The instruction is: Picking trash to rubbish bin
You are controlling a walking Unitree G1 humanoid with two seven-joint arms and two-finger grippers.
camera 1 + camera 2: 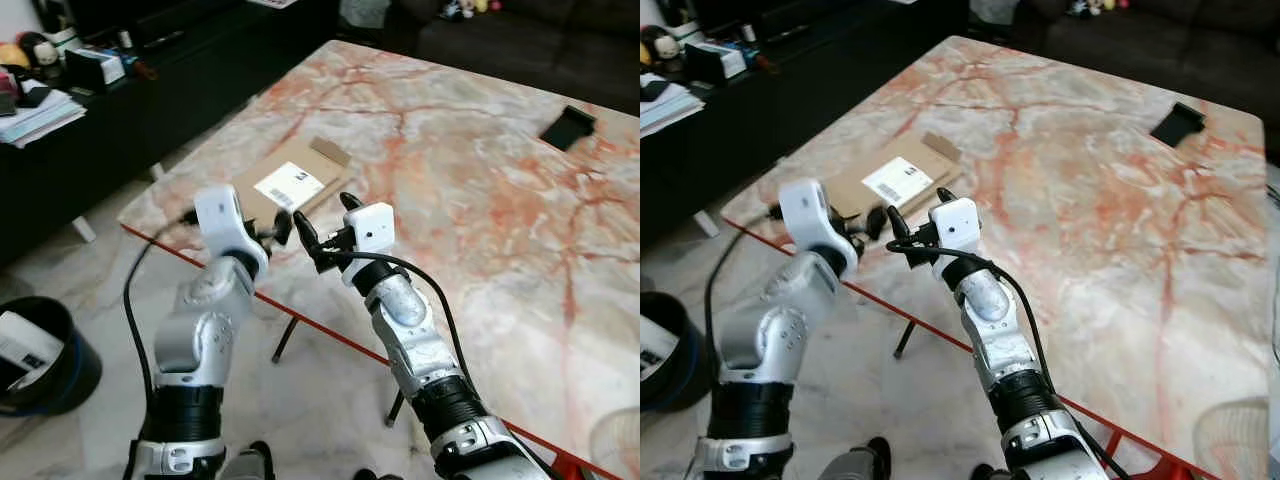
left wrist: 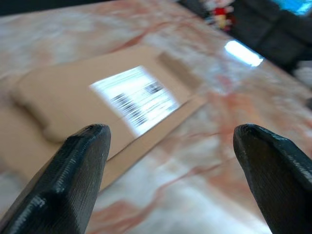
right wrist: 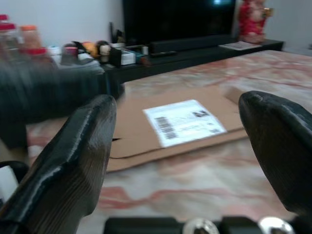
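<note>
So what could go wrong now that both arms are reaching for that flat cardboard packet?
The cardboard packet lies flat on the marble table, so the jaws may slide over it without catching an edge. The left gripper and right gripper, both open, sit close together and might bump. The bin stands on the floor to the robot's left, so the carried packet could slip.

A white label (image 3: 184, 122) with a barcode and printed lines is seen on the cardboard envelope (image 1: 290, 178) on the tabletop (image 1: 480, 200), but no words or numbers can be read.
</note>
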